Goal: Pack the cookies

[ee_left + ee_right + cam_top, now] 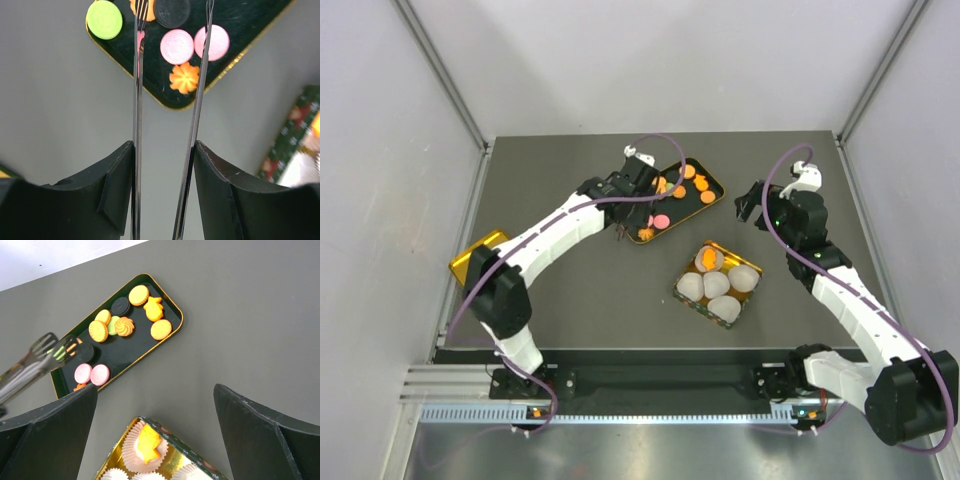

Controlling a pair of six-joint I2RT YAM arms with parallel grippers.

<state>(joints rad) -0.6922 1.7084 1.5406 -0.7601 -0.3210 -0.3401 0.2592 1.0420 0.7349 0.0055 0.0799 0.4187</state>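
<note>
A: Surface and room?
B: Dark grey table (580,300), pale walls (380,150) left, far and right. Your cookies (161,329) lie in the black tray (131,351), far middle. One orange cookie (146,439) sits in a paper cup (717,284) in the box (170,436), nearer you.

A: Edges, room to move?
B: Tray and box apart, bare table between. Gold flat piece (475,255) at the left edge. Your left gripper (164,165) clamps tongs (138,110), tips up in the air. Right gripper (155,390) has its fingers spread wide.
</note>
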